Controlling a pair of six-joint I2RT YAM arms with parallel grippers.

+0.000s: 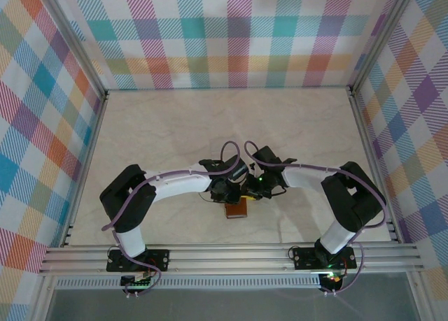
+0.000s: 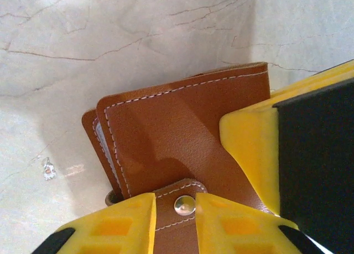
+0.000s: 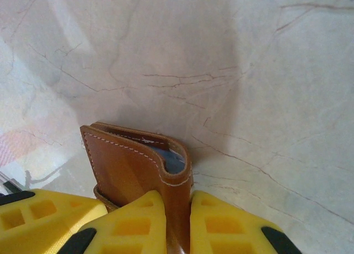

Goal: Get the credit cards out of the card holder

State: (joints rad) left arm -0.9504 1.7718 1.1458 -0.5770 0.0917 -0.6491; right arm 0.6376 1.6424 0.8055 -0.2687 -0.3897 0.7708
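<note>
Inside the left claw (image 2: 175,223) the snap tab (image 2: 183,203) isn't clamped yet — the right claw (image 3: 177,226) pinches the card holder (image 3: 124,165) by its edge. Pulling apart too hard could tear the tab — or slip it.

Pretty clearly a robotics lab test cell, not anyone's home. The left arm (image 1: 171,183) and right arm (image 1: 315,173) are bolted to aluminium rails (image 1: 231,254) behind the jaws, with purple cables (image 1: 231,147) looping off them. There's a marble-look tabletop (image 1: 175,118) under the jaws, boxed in ahead and on both sides by plaid backdrop panels (image 1: 231,34) on aluminium posts (image 1: 72,41). Chunky yellow fingers on the left gripper (image 2: 175,205) and right gripper (image 3: 178,198) too.
</note>
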